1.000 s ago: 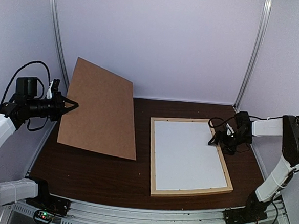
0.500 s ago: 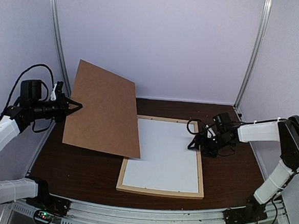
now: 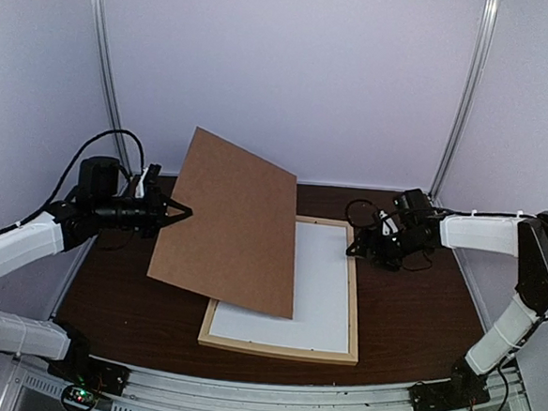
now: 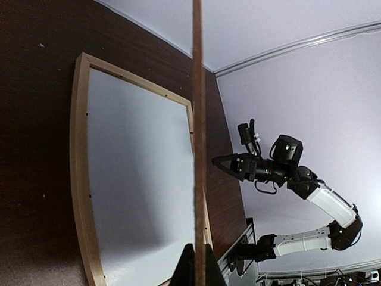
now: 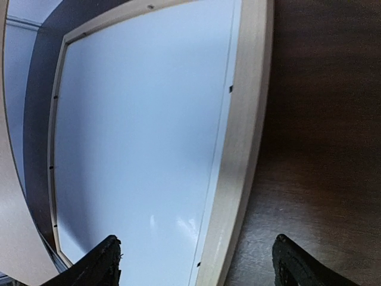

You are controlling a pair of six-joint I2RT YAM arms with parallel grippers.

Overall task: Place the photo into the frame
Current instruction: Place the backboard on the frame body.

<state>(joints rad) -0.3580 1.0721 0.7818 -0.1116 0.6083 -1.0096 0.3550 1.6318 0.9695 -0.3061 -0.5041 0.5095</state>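
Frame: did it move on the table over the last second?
Yes. The frame slid left across the table, away from the right corner post, and is now partly hidden by the brown board.

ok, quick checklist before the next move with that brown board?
1. Grip on board: ok. The left gripper is shut on the edge of the backing board, which is held tilted in the air.
2. Right gripper free: ok. It is open and empty, by the frame's far right corner.
3. Frame flat on the table: ok.
4. Photo seated: cannot tell. A white sheet fills the opening, and no print side is visible.
5. Board squared to frame: not ok. It is skewed and covers only the frame's left part.
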